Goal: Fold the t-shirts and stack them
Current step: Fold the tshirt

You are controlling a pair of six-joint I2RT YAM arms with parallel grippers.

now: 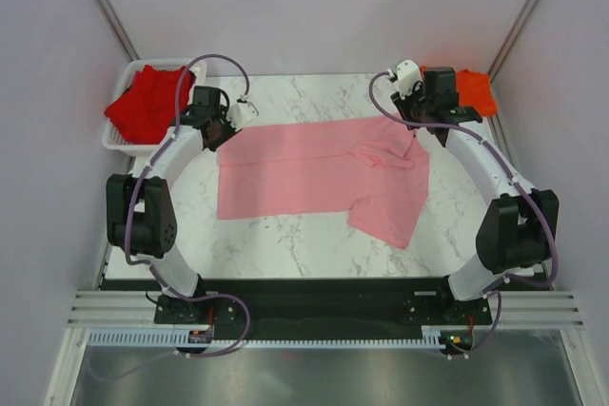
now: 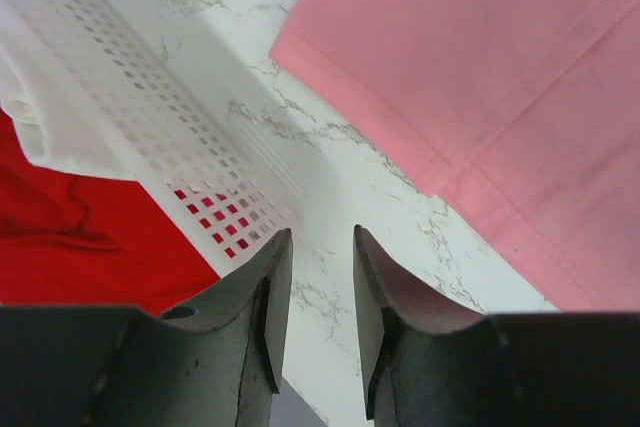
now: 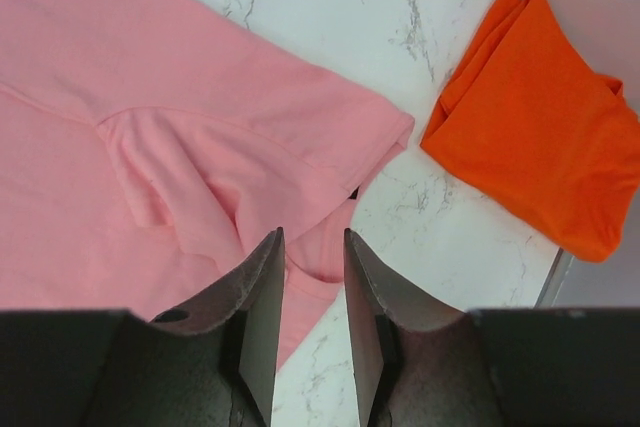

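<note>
A light pink t-shirt (image 1: 314, 178) lies spread across the middle of the marble table, its right part folded over with a sleeve pointing toward the near edge. My left gripper (image 1: 219, 135) (image 2: 322, 237) hovers open over bare marble between the basket and the pink shirt's (image 2: 500, 77) left hem, with nothing in its jaws. At the shirt's far right corner my right gripper (image 1: 416, 130) (image 3: 313, 237) is open high above the pink collar edge (image 3: 330, 257), near a small dark tag (image 3: 353, 192). An orange t-shirt (image 1: 474, 90) (image 3: 540, 137) lies folded at the far right. A red t-shirt (image 1: 147, 102) (image 2: 90, 237) fills the basket.
The white mesh basket (image 1: 122, 143) (image 2: 150, 117) stands at the far left corner, its rim close to my left fingers. The table's right edge (image 3: 553, 277) runs just past the orange shirt. Grey walls close in on both sides.
</note>
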